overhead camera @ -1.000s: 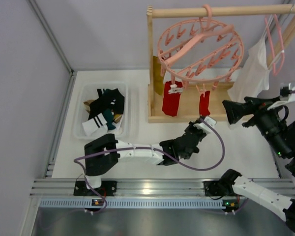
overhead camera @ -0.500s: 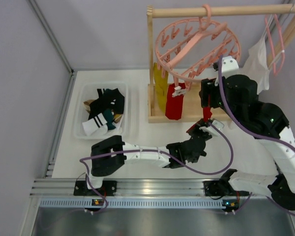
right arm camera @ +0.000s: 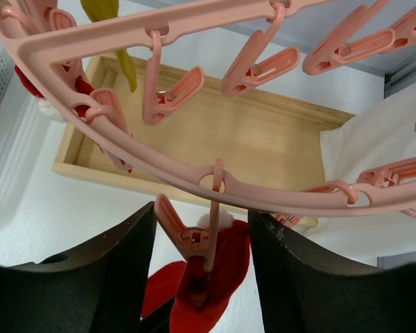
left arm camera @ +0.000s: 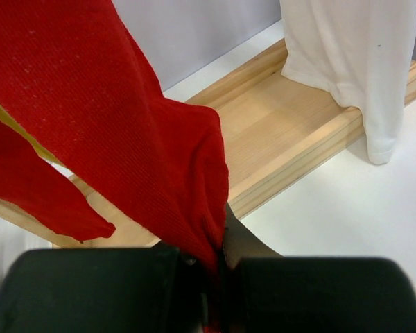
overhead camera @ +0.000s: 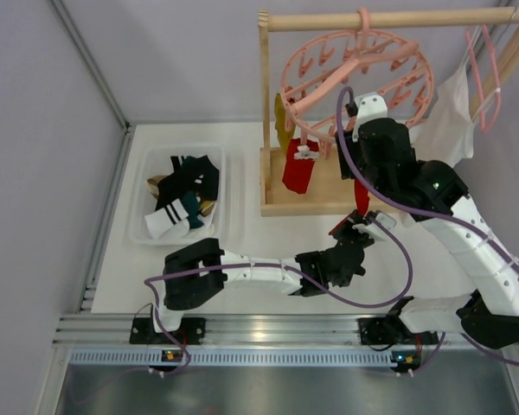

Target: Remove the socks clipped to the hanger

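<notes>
The round pink hanger [overhead camera: 355,78] hangs by its hook from the wooden rail. One red sock [overhead camera: 297,173] dangles from a clip at its left front. A second red sock [overhead camera: 362,201] hangs lower right, mostly behind my right arm. My left gripper [left arm camera: 218,277] is shut on that sock's [left arm camera: 125,125] lower end. My right gripper [right arm camera: 202,222] is open, its fingers either side of the pink clip [right arm camera: 194,239] that pinches the sock's white cuff; the left finger [right arm camera: 125,263] touches the clip's lever. A mustard sock [overhead camera: 281,117] hangs at the ring's far left.
A clear bin [overhead camera: 138,173] at the left holds several removed socks. The wooden rack's base [overhead camera: 329,194] lies under the hanger. A white garment [overhead camera: 445,121] on a thin pink hanger hangs at the right, close to my right arm.
My right arm swung in from the right to the hanger and its jaws narrowed around the clip. The ring hanger swayed. My left gripper stayed shut on the red sock.
</notes>
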Controlling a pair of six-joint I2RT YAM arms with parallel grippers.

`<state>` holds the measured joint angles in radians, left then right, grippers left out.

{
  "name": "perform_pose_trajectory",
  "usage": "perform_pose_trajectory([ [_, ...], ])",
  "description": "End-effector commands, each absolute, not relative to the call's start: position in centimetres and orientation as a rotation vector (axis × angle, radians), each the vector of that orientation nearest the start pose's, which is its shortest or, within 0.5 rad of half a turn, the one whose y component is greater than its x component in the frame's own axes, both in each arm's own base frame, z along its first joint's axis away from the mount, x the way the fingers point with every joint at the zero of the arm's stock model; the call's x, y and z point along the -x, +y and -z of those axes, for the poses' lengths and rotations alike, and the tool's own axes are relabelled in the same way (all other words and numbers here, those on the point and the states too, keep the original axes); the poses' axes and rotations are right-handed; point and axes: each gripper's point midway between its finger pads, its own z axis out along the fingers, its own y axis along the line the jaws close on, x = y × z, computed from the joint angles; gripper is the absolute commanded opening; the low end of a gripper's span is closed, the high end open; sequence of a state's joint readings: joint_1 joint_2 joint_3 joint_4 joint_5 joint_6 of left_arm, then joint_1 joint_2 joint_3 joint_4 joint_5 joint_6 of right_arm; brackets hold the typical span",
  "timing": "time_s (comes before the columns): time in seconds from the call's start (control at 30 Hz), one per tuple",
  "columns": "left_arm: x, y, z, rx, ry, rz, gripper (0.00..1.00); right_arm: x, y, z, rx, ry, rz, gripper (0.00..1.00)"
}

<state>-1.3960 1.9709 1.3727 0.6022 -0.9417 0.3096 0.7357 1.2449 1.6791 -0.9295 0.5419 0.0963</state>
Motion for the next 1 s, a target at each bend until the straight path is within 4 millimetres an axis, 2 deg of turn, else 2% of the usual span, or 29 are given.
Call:
perform_pose_trajectory([
  [0.0, -23.4, -49.8, -24.0, -0.562, 1.445, 0.134, 0.00, -29.9, 13.6, -39.9, 0.242, 1.906, 0.069, 0.53],
  [0.33, -23.3, -50.2, -24.1, -0.568, 1.438, 0.143, 0.00, -30.6, 15.0, -38.9, 0.263, 1.907, 0.056, 0.50],
  [0.53, -23.3, -50.2, -24.1, -0.566, 1.440, 0.140, 0.00, -30.7, 14.9, -39.0, 0.254, 1.893, 0.063, 0.48],
  [0.63, -23.3, -50.2, -24.0, -0.568, 1.440, 0.138, 0.00, -30.6, 14.7, -39.3, 0.239, 1.877, 0.064, 0.35],
  [0.67, -23.3, -50.1, -23.9, -0.572, 1.441, 0.135, 0.00, -30.6, 14.6, -39.4, 0.237, 1.875, 0.066, 0.24],
  [0.83, -23.2, -50.1, -23.9, -0.567, 1.443, 0.142, 0.00, -30.6, 14.4, -39.6, 0.232, 1.869, 0.070, 0.14],
  [0.87, -23.2, -50.1, -23.8, -0.569, 1.445, 0.144, 0.00, -30.5, 14.3, -39.6, 0.229, 1.867, 0.069, 0.03],
  [0.97, -23.2, -49.8, -23.2, -0.570, 1.454, 0.139, 0.00, -30.3, 14.2, -39.9, 0.224, 1.859, 0.057, 0.06],
])
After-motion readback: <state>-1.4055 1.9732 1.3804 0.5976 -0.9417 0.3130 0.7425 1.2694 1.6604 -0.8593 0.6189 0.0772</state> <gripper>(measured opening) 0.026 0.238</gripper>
